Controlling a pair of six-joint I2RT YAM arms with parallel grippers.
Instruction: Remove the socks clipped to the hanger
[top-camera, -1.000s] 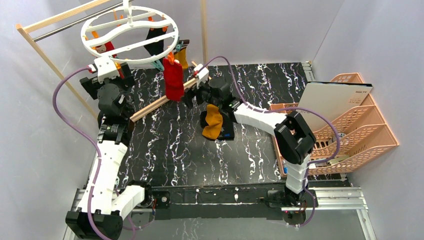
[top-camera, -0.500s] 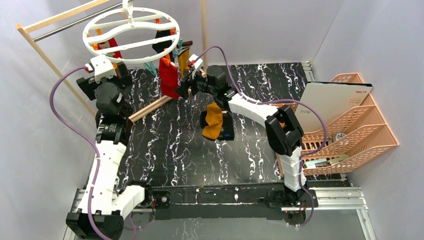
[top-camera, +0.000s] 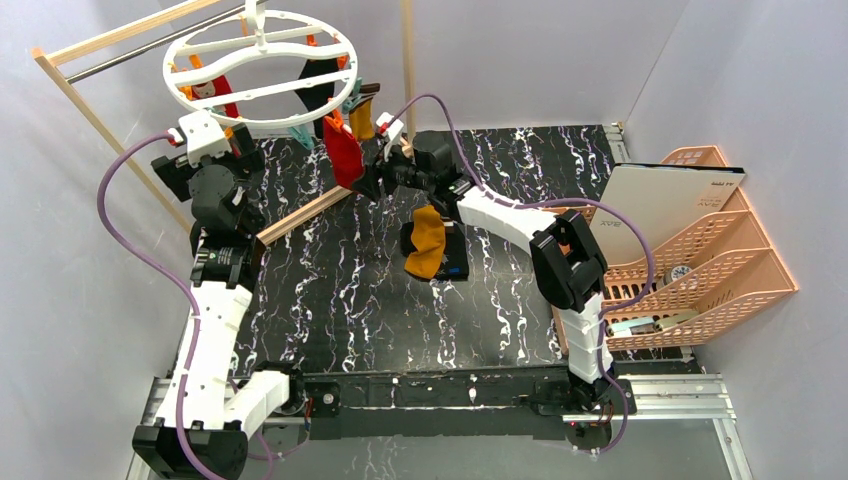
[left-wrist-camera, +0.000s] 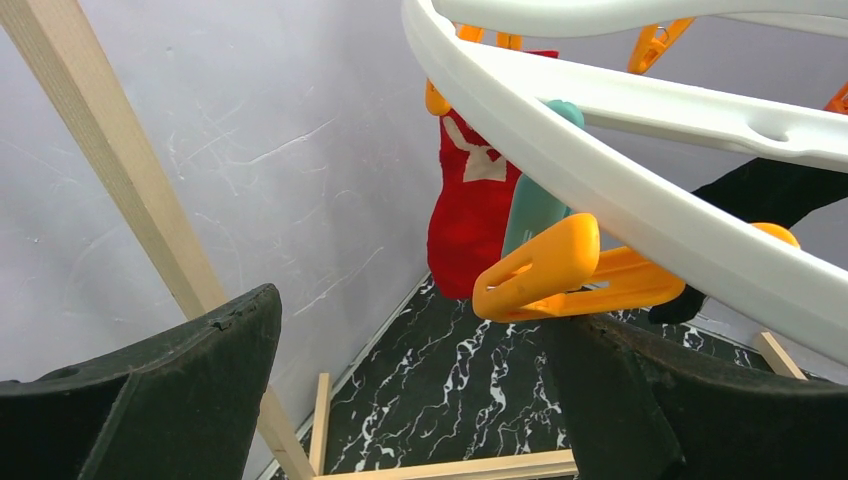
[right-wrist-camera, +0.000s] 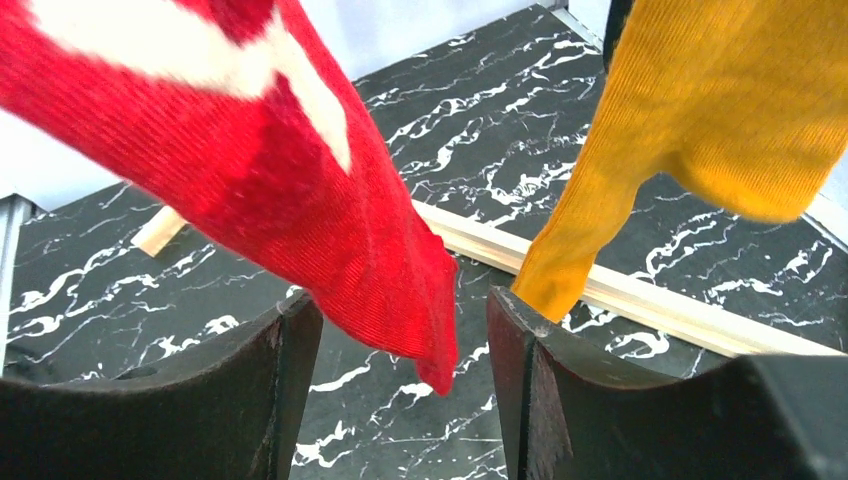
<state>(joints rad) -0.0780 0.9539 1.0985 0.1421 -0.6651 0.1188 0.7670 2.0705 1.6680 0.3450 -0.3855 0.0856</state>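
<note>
Hanger of white plastic hangs at rear left above the surface, with clips around its rim. A red sock, a mustard sock and a black sock hang from its right side. A second red sock hangs at its left. The right claw sits at the red sock's lower end with its jaws parted. The sock's toe lies between the fingers, unpinched. The left claw sits beneath the ring's left rim, jaws wide apart and empty, with an orange clip above the gap. A loose mustard sock lies on the surface, partly over a black item.
</note>
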